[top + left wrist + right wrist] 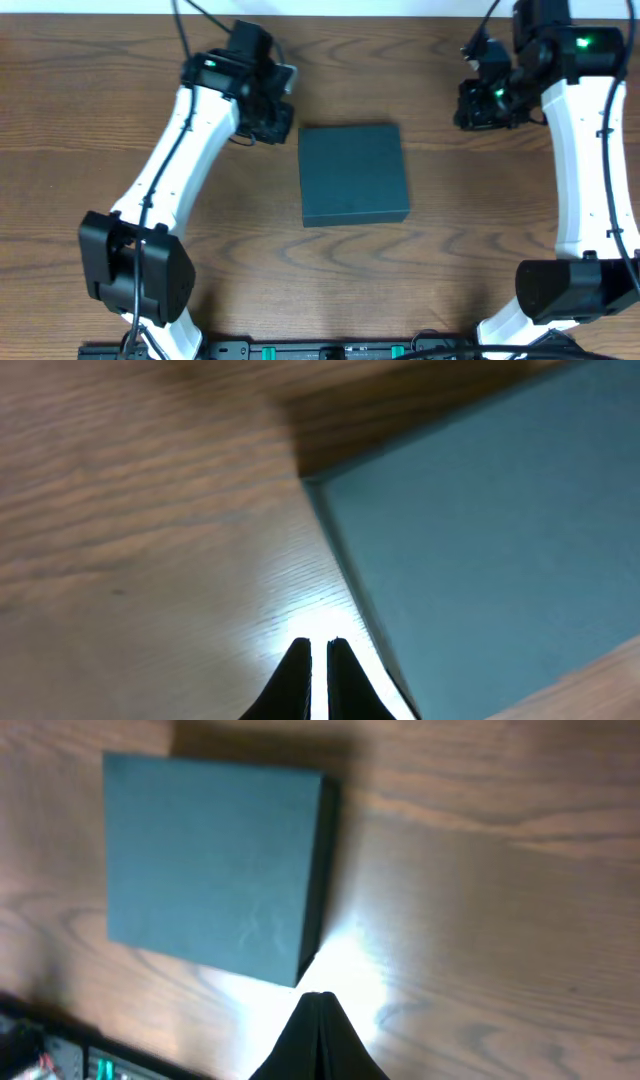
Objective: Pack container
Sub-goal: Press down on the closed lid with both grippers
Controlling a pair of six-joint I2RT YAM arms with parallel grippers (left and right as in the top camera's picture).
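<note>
At table (455, 285) centre: one closed container (352, 175); left end effector (318, 644), right end effector (318, 996) both clenched, empty.

The dark teal square rigid container (353, 174) lies flat mid-way across the brown wooden table (100, 120). The left gripper (268, 125) is just beside its far left corner; the right gripper (480, 105) is well apart, off its far right corner.

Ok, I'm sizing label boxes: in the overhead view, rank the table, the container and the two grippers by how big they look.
1. table
2. container
3. left gripper and right gripper: they look about alike, so I won't rank them.
</note>
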